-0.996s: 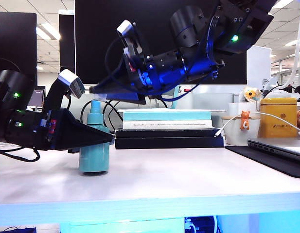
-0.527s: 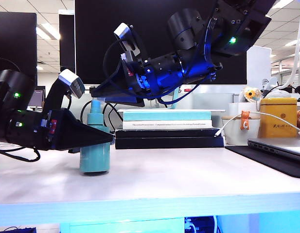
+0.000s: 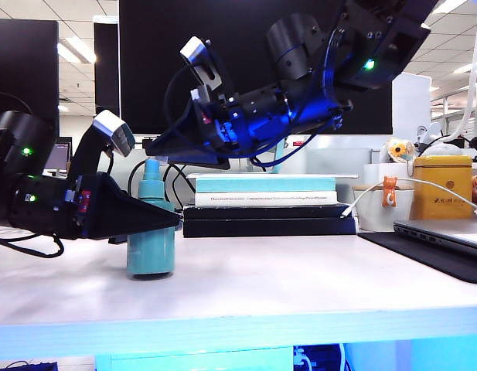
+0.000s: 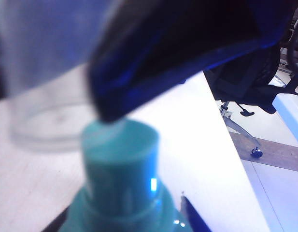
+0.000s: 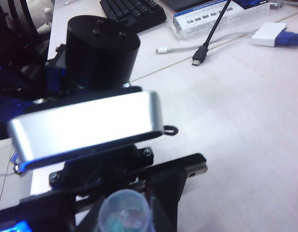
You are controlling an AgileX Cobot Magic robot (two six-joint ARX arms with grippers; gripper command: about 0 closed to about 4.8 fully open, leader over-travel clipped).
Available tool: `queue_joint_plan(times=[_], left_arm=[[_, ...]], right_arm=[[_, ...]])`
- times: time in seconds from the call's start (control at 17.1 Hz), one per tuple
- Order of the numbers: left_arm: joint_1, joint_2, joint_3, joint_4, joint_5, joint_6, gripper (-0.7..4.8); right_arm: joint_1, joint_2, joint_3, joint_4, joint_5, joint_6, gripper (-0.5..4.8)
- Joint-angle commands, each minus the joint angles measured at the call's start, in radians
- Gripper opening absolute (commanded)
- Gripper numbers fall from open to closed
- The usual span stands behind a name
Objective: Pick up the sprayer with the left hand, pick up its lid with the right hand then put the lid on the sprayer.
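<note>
Two arms over white table (image 3: 300,286), exterior view. Left gripper (image 3: 165,219) clamped around sprayer (image 3: 151,246), which stands upright on table. Right gripper (image 3: 157,144) hangs just above sprayer's nozzle; whatever it carries too small to make out here.

Left wrist view: teal sprayer (image 4: 120,183) nozzle close up, blurred clear lid (image 4: 45,82) just above it, in dark right fingers (image 4: 177,53).

Right wrist view: lid (image 5: 124,211) pinched between right jaws, teal showing through it, left arm's wrist camera (image 5: 88,128) above.
</note>
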Motion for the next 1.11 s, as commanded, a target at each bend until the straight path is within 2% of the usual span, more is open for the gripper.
queue_joint_plan(times=[0.06, 0.47, 0.59, 0.82, 1.11], left_arm=[[-0.002, -0.002, 0.0, -0.015, -0.007, 0.003, 2.36], [-0.002, -0.001, 0.0, -0.029, -0.021, 0.017, 2.36], [-0.002, -0.002, 0.0, -0.031, -0.076, 0.038, 2.36], [-0.001, -0.002, 0.0, -0.027, -0.116, 0.048, 2.36], [-0.001, -0.002, 0.0, -0.026, -0.13, 0.066, 2.36]], right_arm=[[0.014, 0.035, 0.0, -0.032, 0.004, -0.006, 1.07], [0.001, 0.04, 0.001, -0.069, 0.004, -0.01, 1.07], [-0.013, 0.029, 0.001, -0.086, 0.004, -0.01, 1.07], [-0.013, 0.008, 0.001, -0.094, 0.004, -0.01, 1.07], [-0.013, 0.008, 0.001, -0.129, -0.004, -0.01, 1.07]])
